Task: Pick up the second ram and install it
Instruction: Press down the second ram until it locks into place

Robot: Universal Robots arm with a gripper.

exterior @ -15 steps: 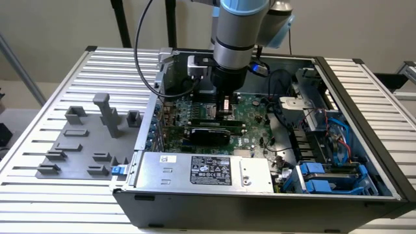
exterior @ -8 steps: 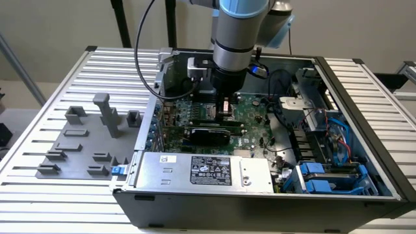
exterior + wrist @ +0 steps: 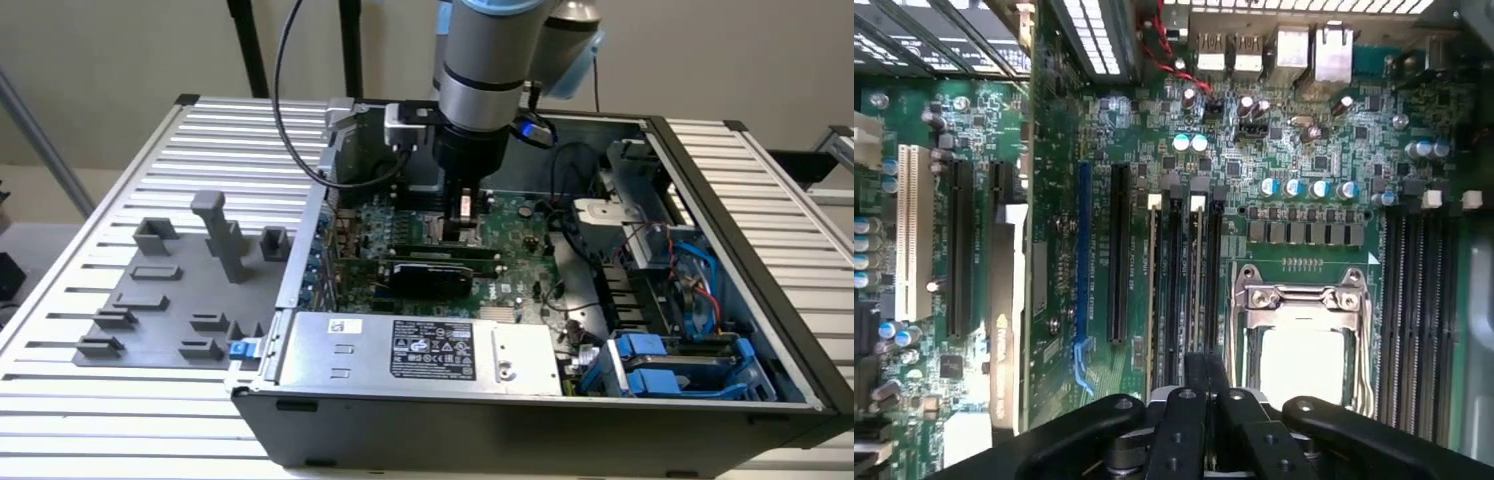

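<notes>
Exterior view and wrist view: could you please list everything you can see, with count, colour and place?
table: one, silver slats, under everything
fixture tray: one, grey, on the table at the exterior view's left
computer case: one, dark grey, open, on the table
motherboard: one, green, inside the case
expansion card: one, black, on the motherboard
power supply: one, silver, front of the case
drive bays: blue, the exterior view's right corner
CPU socket: one, silver, between black memory slots
arm: one, grey, above the case
claw: one, black, low over the motherboard
</notes>
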